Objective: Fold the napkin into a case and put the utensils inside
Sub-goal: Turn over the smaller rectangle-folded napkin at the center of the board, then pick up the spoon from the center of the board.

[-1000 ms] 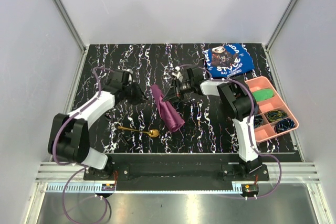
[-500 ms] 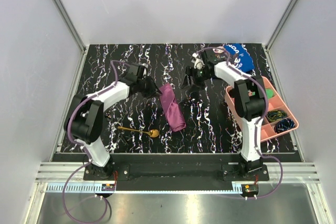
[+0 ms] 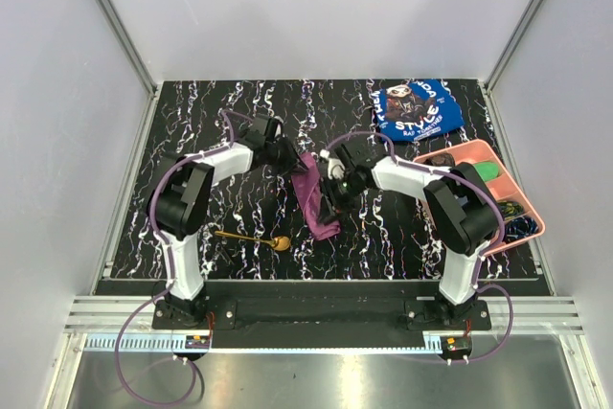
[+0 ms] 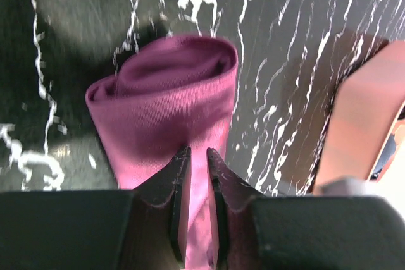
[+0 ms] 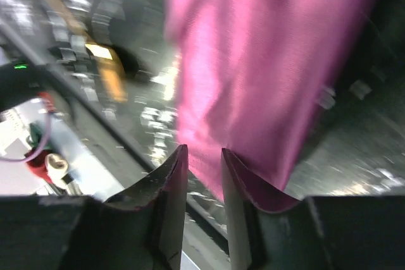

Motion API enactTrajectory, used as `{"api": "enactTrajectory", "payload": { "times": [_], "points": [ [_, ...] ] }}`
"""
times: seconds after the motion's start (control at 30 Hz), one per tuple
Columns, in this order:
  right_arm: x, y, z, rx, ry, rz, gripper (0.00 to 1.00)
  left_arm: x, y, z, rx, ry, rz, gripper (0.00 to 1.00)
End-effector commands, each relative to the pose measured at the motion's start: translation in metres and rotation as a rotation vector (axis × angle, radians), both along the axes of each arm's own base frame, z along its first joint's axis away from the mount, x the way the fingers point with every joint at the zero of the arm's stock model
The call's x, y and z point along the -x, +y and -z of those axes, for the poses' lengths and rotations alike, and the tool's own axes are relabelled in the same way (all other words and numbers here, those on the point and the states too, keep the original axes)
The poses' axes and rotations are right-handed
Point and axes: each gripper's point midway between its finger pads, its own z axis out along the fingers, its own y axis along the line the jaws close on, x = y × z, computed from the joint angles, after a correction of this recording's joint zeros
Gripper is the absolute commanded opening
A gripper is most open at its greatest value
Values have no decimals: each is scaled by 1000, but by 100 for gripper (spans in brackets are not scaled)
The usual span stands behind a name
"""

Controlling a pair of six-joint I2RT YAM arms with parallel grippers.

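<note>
Hard to make out: the right wrist view is smeared. The right gripper sits against the near half of the napkin with its fingers a narrow slit apart. I cannot tell whether they pinch any cloth.
Cut off: the right arm covers part of the pink tray at 3 o'clock, and its contents are too small to name.
Left gripper: nearly closed at the napkin's far end, with purple cloth filling the slit between its fingers.
Napkin: plum purple with a slight sheen, folded into a narrow layered strip. Its far end is rolled into a rounded loop. It lies mid-table, running from 12 toward 5 o'clock.
Spoon: gold, lying flat at 8 o'clock from the napkin's near end, close by but not touching.
Blue cloth: at the back of the table, at 1 o'clock.
</note>
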Motion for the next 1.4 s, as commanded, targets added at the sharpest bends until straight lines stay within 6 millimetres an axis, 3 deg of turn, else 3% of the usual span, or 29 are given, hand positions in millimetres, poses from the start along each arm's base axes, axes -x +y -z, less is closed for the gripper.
{"api": "enactTrajectory", "payload": {
  "times": [0.0, 0.13, 0.17, 0.27, 0.33, 0.4, 0.43, 0.47, 0.53, 0.6, 0.7, 0.73, 0.77, 0.83, 0.87, 0.9, 0.93, 0.97, 1.03, 1.07, 1.23, 1.37],
  "points": [
    [-9, -19, 14, 54, -68, 53, 35, -27, -7, -10, 4, -61, -40, 18],
    [-10, -24, 22, 84, -73, 56, 34, -41, -3, -3, -31, -55, -54, 19],
    [-11, -24, 23, 85, -79, 61, 34, -40, -3, 7, -38, -27, -44, 20],
    [-13, -25, 29, 102, -84, 57, 34, -50, -7, 1, -36, -34, -19, 20],
    [-18, -23, 17, 88, -112, 56, 36, -50, -3, -9, -55, -76, -11, 24],
    [-24, -23, -5, 80, -164, 75, 42, -44, 10, -41, -94, -169, -12, 35],
    [-26, -24, -12, 79, -179, 81, 51, -39, 16, -51, -115, -193, -11, 39],
    [-23, -28, -16, 97, -179, 82, 55, -26, 30, -70, -150, -223, -23, 42],
    [-29, -31, -34, 110, -222, 95, 63, -6, 45, -83, -201, -253, 3, 51],
    [-29, -38, -47, 139, -236, 116, 68, 33, 60, -88, -228, -240, 34, 62],
    [-21, -36, -64, 109, -238, 147, 78, 95, 67, -73, -246, -146, 150, 63],
    [-15, -30, -67, 95, -235, 138, 80, 115, 70, -74, -254, -131, 183, 59],
    [-10, -22, -73, 55, -222, 138, 82, 135, 74, -59, -291, -106, 225, 58],
    [-5, -12, -74, 35, -198, 155, 83, 149, 87, -61, -332, -119, 197, 55],
    [2, 8, -80, -20, -174, 164, 83, 159, 108, -48, -412, -83, 137, 54],
    [8, 20, -77, -45, -140, 159, 83, 162, 117, -47, -415, -61, 49, 53],
    [14, 32, -76, -73, -112, 157, 82, 164, 124, -61, -390, -107, -17, 53],
    [23, 50, -78, -101, -81, 167, 82, 168, 135, -56, -408, -109, -84, 53],
    [28, 60, -66, -75, -55, 194, 81, 172, 142, -77, -327, -170, -223, 53],
    [32, 66, -56, -61, -31, 230, 80, 175, 148, -76, -312, -171, -281, 54],
    [41, 79, -23, -12, 6, 256, 69, 179, 156, -117, -226, -319, -337, 52],
    [47, 81, 7, 45, 23, 263, 63, 175, 151, -131, -228, -344, -275, 49]
  ]
}}
